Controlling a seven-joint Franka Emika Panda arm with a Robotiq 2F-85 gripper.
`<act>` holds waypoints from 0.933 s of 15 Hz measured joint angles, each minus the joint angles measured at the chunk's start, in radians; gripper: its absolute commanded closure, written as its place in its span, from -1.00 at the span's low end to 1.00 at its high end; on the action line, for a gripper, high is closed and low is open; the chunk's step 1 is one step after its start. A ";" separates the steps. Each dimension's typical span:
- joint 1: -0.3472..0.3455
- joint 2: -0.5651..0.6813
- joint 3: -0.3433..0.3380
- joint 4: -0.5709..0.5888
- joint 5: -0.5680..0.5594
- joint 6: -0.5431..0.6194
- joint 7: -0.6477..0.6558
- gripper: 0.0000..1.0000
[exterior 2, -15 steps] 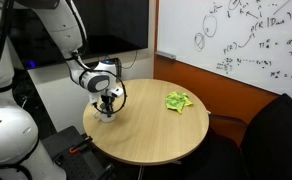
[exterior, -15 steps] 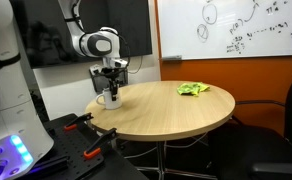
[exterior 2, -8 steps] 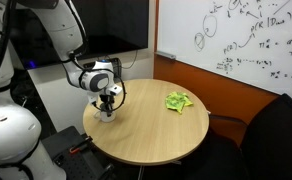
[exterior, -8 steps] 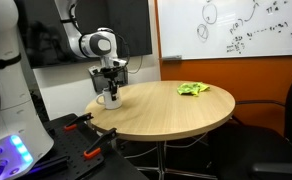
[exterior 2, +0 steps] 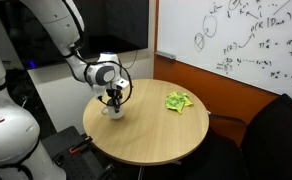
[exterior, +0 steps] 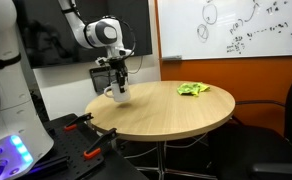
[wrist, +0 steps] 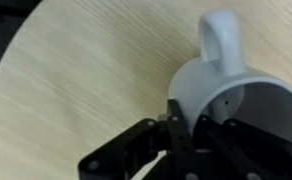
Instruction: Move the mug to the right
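Round wooden table point(exterior: 176, 110) — white mug point(exterior: 120, 96) near edge, claw point(exterior: 117, 86) clamped on rim.

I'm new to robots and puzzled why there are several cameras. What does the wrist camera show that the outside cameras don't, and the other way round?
Only the wrist view looks down into the mug: its hollow inside, its handle, and the gripper closed on the rim wall. Only an exterior view shows much of the arm, the green cloth, the whiteboard and the full round table. Both show the white mug, the gripper and the wooden table.
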 measured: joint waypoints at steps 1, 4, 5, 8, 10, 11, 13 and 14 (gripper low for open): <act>-0.031 -0.010 -0.003 0.000 0.000 -0.010 -0.020 0.95; -0.115 -0.018 -0.021 0.000 -0.001 -0.025 -0.065 0.95; -0.137 -0.018 -0.031 0.000 -0.008 -0.033 -0.066 0.95; -0.191 -0.014 -0.072 0.000 -0.062 -0.053 -0.061 0.95; -0.219 -0.006 -0.097 0.001 -0.078 -0.054 -0.056 0.95; -0.230 -0.002 -0.108 0.003 -0.079 -0.054 -0.055 0.95; -0.250 0.007 -0.124 0.010 -0.079 -0.054 -0.055 0.95; -0.255 0.014 -0.131 0.013 -0.079 -0.054 -0.054 0.95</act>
